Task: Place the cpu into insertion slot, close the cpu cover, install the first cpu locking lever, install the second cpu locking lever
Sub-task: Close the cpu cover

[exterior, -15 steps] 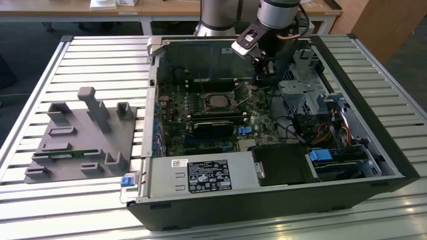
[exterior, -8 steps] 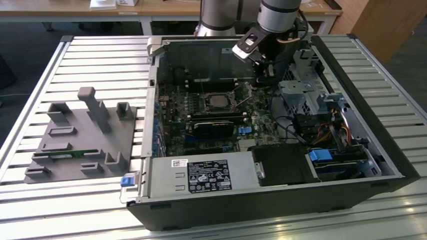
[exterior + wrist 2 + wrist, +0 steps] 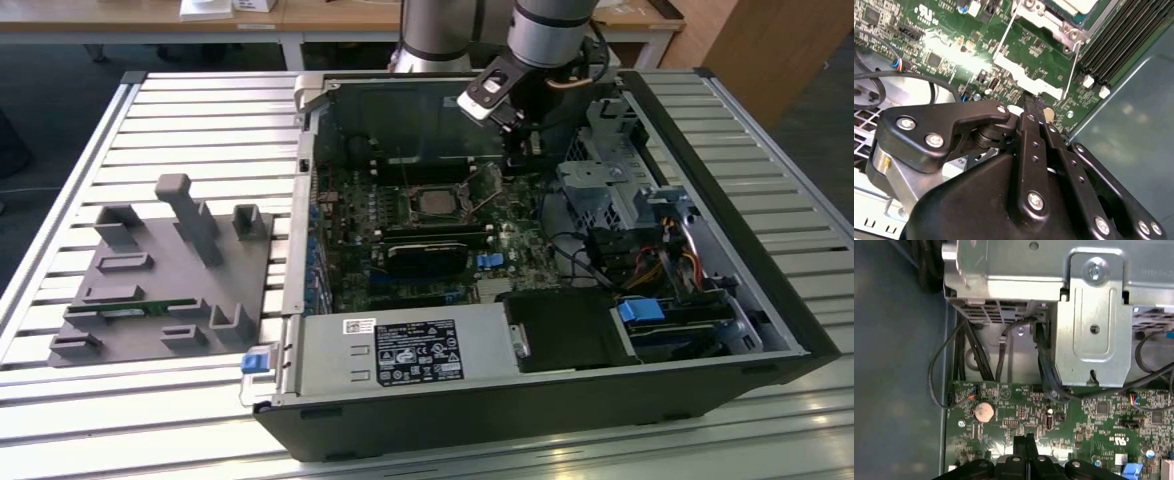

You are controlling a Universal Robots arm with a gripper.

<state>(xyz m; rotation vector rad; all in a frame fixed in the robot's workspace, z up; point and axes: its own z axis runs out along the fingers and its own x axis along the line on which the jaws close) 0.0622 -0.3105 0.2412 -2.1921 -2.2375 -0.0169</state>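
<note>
**Open computer case (image 3: pixel 747 200) on the slatted counter (image 3: pixel 160 100), arm reaching in from the far side.** The cpu (image 3: pixel 434 203) is seated in the insertion slot (image 3: pixel 406 204) near the middle of the motherboard (image 3: pixel 1079 415), silvery face turned up. Being square and flat, it has no long axis to speak of, and its edges lie square with the board. The cpu cover (image 3: pixel 1051 17) appears to be folded down around it (its hinge cannot be made out). The hand (image 3: pixel 521 160) is held low over the board, just to the exterior view's right of the slot and slightly farther back. Its fingers (image 3: pixel 1020 444) are pressed together and nothing is clamped between them. Two thin wire locking levers (image 3: pixel 1074 67) (image 3: pixel 1009 35) are seen along opposite sides of the slot, each with its long axis roughly along a slot edge. The free end of one lies close to the fingertips. The lever stage is therefore judged to be in hand. Any push on so slender a rod calls for contact near its free end, and the neighbouring memory slots (image 3: pixel 1124 45) must be kept clear.
</note>
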